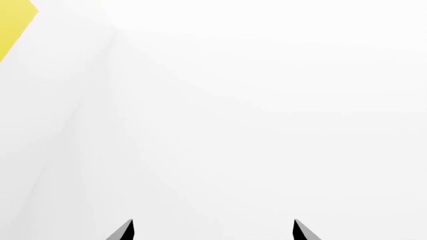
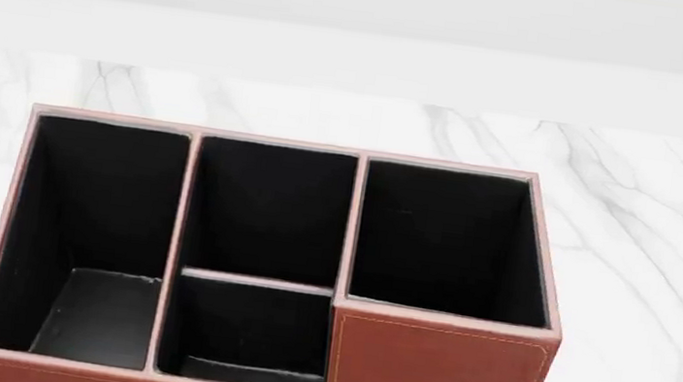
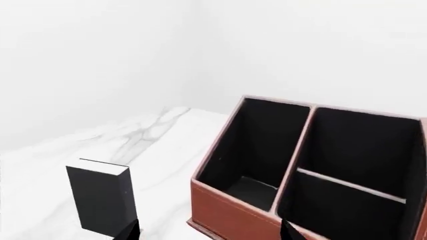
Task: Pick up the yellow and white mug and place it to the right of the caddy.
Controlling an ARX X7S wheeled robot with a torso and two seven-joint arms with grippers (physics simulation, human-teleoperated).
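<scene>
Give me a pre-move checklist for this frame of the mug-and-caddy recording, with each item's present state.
1. Yellow and white mug located: not ok. No mug shows in any view; only a yellow patch at the left wrist view's edge, which cannot be identified.
2. Caddy located and upright: ok. Its four compartments look empty.
3. Marble tabletop at the caddy's right side free for placing: ok as far as the head view reaches.
4. Right gripper empty: ok. Tips apart, nothing between.
5. Left gripper empty: ok. Tips apart, facing white surface.
6. Black book clear of the caddy: ok. It stands apart.
</scene>
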